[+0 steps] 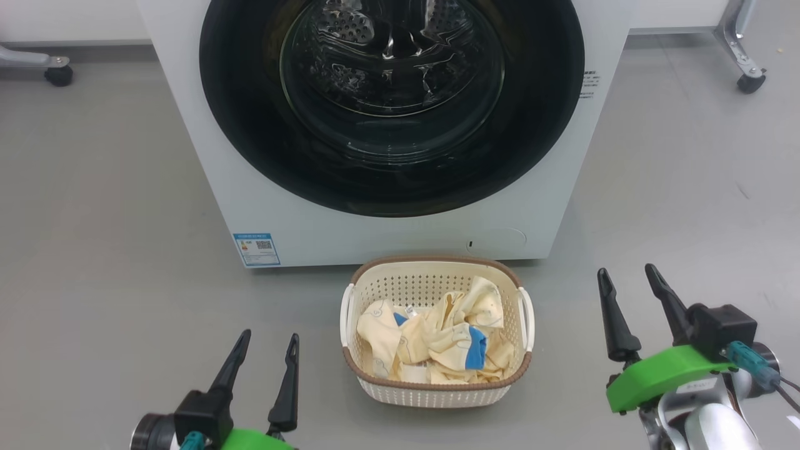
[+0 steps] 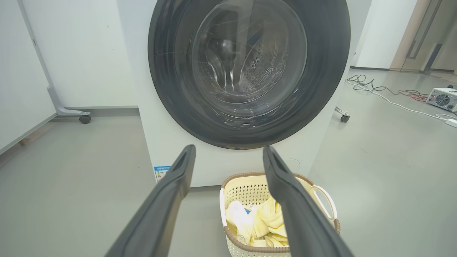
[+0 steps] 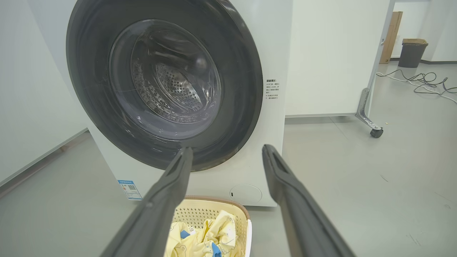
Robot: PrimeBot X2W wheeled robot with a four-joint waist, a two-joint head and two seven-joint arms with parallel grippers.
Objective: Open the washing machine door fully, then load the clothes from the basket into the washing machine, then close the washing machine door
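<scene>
The left fingers [image 1: 289,387] are spread wide apart with nothing held between them, raised above the grey floor [image 1: 94,250] to the near left of the basket [image 1: 437,259]. The right fingers [image 1: 614,325] are likewise spread fully and empty, held over the floor to the basket's right and well apart from it. Between the two pairs, the basket is set on the floor, and the clothes [image 1: 437,340] are heaped inside it, pale yellow with blue cuffs showing. The washing machine [image 1: 375,237] stands just behind the basket. Whether the basket's far rim touches its white front is hard to tell, though a narrow gap seems likely. The washing machine door [image 1: 250,125] is shut flat against the front, and the steel drum [image 1: 340,25] is seen through its glass. A blue label [image 1: 256,249] is stuck at the front's lower left, and a round service flap [image 1: 497,240] is set at the lower right.
</scene>
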